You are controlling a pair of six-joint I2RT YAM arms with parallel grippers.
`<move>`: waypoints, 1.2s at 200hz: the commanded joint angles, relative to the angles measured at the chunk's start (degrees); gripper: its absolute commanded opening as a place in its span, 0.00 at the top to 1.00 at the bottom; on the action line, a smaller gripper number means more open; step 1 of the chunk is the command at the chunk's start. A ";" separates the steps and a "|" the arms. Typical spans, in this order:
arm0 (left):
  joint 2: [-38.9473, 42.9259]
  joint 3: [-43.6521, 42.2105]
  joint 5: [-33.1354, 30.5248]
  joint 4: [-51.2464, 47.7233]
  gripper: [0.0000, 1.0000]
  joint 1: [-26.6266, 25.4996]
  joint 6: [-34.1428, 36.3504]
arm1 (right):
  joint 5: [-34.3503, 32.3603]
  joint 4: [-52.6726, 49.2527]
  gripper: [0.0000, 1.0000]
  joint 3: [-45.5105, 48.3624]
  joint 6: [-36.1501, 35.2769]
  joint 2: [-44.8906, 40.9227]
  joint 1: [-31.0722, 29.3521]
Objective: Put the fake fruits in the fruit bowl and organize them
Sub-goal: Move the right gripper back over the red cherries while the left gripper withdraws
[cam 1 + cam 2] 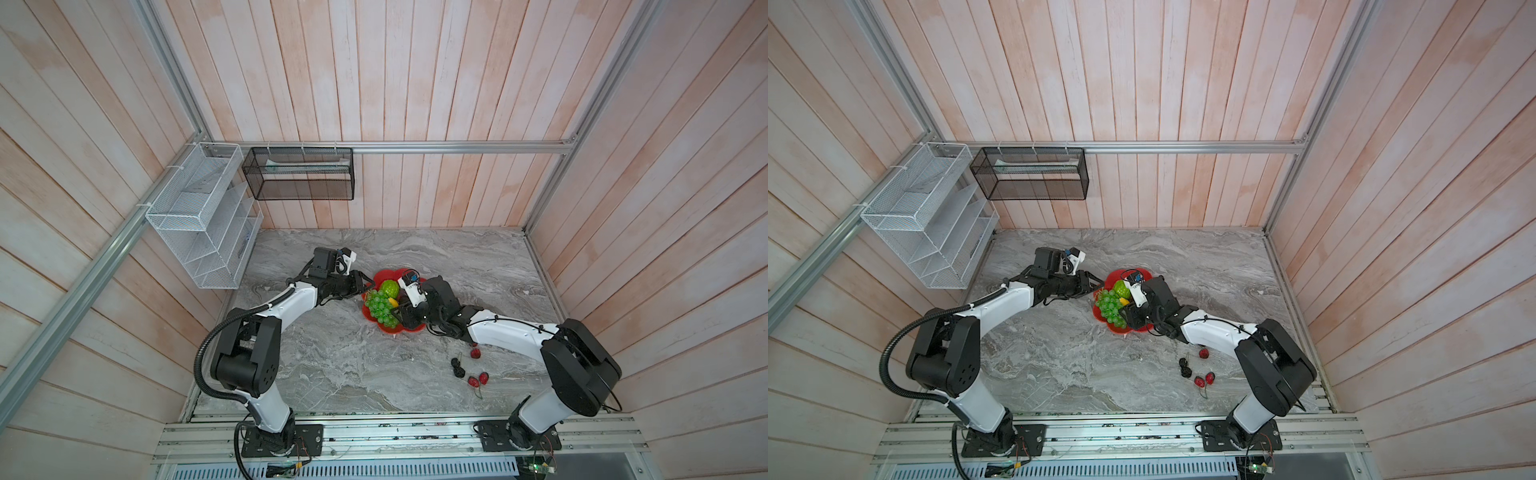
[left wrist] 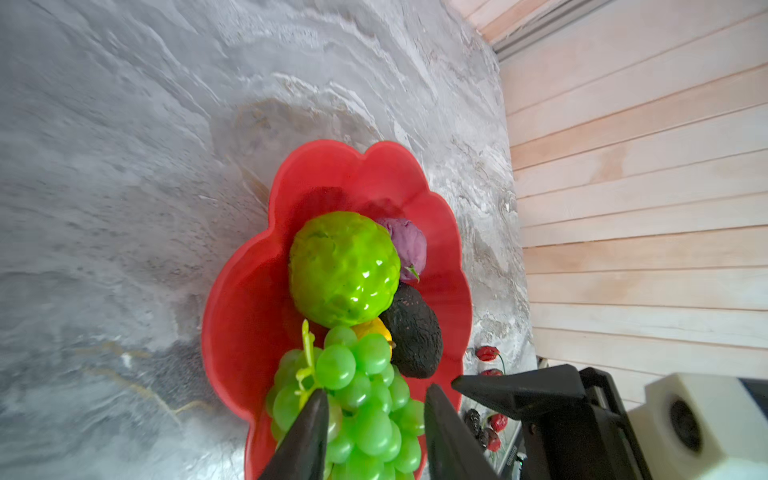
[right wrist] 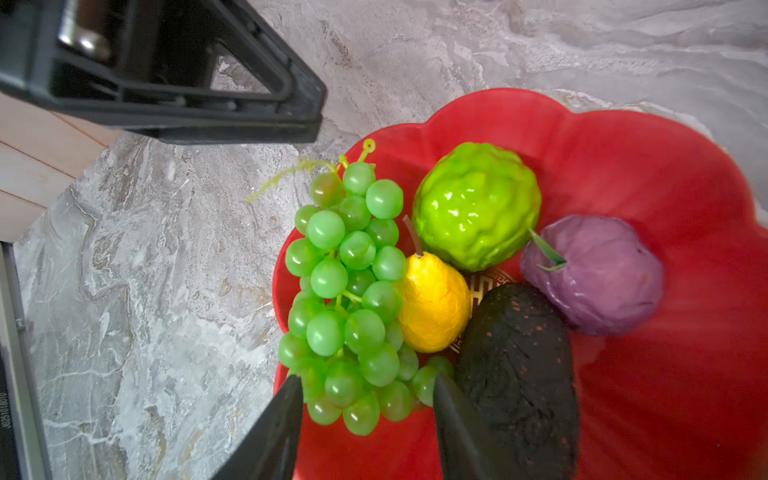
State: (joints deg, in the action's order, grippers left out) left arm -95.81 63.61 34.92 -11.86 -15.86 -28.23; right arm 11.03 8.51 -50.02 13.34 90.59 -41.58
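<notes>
The red fruit bowl (image 1: 384, 274) (image 3: 665, 166) holds the green grape bunch (image 1: 379, 307) (image 3: 345, 291), a bumpy lime-green ball (image 3: 476, 205), a yellow pear, a dark avocado (image 3: 519, 374) and a purple ball (image 3: 598, 274). My right gripper (image 1: 398, 311) (image 3: 365, 395) reaches into the bowl, its jaws closed against the bunch's lower end. My left gripper (image 1: 370, 284) (image 2: 376, 399) hovers at the bowl's left rim, open, above the bunch's stem end (image 2: 307, 365) without touching it. Red berries (image 1: 475, 353) and black berries (image 1: 457, 368) lie on the table.
More red berries (image 1: 478, 379) lie near the right arm's forearm, toward the table's front. A white wire basket (image 1: 199, 216) and a black mesh basket (image 1: 299, 174) hang on the back-left walls, above the marble table (image 1: 332, 365).
</notes>
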 commanded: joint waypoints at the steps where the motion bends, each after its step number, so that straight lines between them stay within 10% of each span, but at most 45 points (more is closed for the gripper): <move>1: 4.58 -0.73 -10.83 -6.22 0.59 -0.30 2.42 | -2.88 -2.45 0.48 -1.95 -0.51 -1.74 -0.30; 85: 3.44 -4.82 -18.89 -4.61 0.91 -5.05 -0.91 | -10.26 -0.98 0.47 5.88 5.95 -16.49 5.57; 240: -5.01 -1.21 -14.01 -0.18 0.91 -6.19 0.02 | -6.31 -14.38 0.45 16.95 16.10 -29.33 20.39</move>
State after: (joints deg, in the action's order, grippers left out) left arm -99.92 60.88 19.68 -12.60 -21.58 -29.12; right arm 3.14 -4.38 -33.56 27.94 61.69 -21.54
